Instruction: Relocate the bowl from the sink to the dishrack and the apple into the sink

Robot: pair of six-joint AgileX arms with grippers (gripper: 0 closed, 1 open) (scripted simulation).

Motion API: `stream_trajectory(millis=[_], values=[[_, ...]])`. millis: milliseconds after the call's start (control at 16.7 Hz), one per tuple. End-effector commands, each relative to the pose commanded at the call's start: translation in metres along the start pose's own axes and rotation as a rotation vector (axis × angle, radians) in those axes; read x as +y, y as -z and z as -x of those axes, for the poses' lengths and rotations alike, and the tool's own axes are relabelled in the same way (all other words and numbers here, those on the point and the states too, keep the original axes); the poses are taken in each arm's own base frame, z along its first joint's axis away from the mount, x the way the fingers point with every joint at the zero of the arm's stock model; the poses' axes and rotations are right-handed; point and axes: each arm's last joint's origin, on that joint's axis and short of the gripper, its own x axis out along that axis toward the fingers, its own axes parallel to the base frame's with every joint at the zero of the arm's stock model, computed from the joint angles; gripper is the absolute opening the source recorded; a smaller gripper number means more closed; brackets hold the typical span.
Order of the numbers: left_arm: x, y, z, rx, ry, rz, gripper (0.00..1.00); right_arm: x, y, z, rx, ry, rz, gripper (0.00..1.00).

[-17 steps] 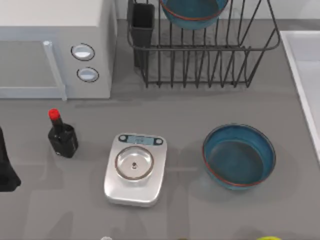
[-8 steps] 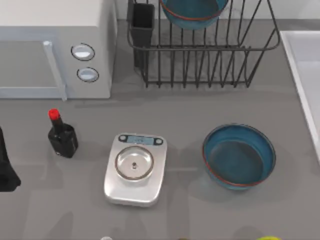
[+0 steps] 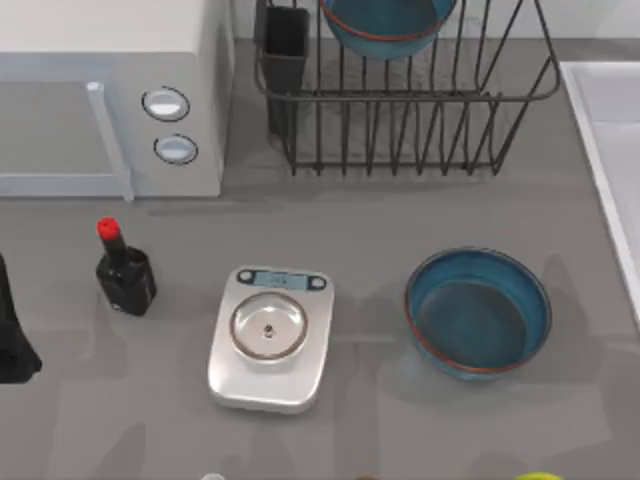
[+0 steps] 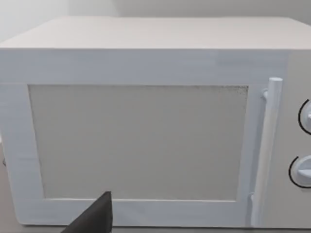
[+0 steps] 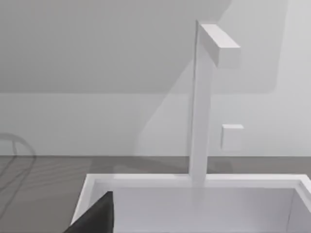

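Bowl (image 3: 478, 313): teal, red-brown rim, upright on desk (image 3: 380, 215), near-right, just left of sink.
2nd bowl (image 3: 385, 22): same look, sits in rack at far edge.
Rack (image 3: 400, 110): black wire, far centre-right; dark cutlery cup (image 3: 285, 45) at its left corner.
Sink (image 3: 610, 150): pale basin at right edge; in right wrist view, rim (image 5: 146, 180) w/ white faucet (image 5: 201, 97) standing behind it.
Microwave (image 3: 110, 95): white, far left; faces left wrist cam (image 4: 141, 126).
Bottle (image 3: 123, 270): black, red cap, left.
Scale (image 3: 270, 337): silver, centre-near.
Yellow-green fruit (image 3: 540, 477): near edge, right.
Left arm (image 3: 12, 330): parked at left edge; end effector state: can't tell.
Right end effector: dark finger (image 5: 95, 216) seen over sink; open/closed: can't tell.
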Motion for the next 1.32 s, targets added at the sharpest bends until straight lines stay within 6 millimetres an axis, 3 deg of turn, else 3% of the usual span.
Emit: stream_trajectory(millis=[300,540,900,1320], values=[[0.000,0.000,0.000,0.000,0.000,0.000,1.00,0.035,-0.038,0.037,-0.001,-0.001,0.002,1.00],[0.000,0.000,0.000,0.000,0.000,0.000,1.00,0.060,-0.049,0.078,-0.002,-0.003,0.002,1.00],[0.000,0.000,0.000,0.000,0.000,0.000,1.00,0.081,-0.036,0.127,-0.009,-0.006,-0.001,1.00],[0.000,0.000,0.000,0.000,0.000,0.000,1.00,0.088,-0.015,0.147,-0.004,-0.010,-0.005,1.00]])
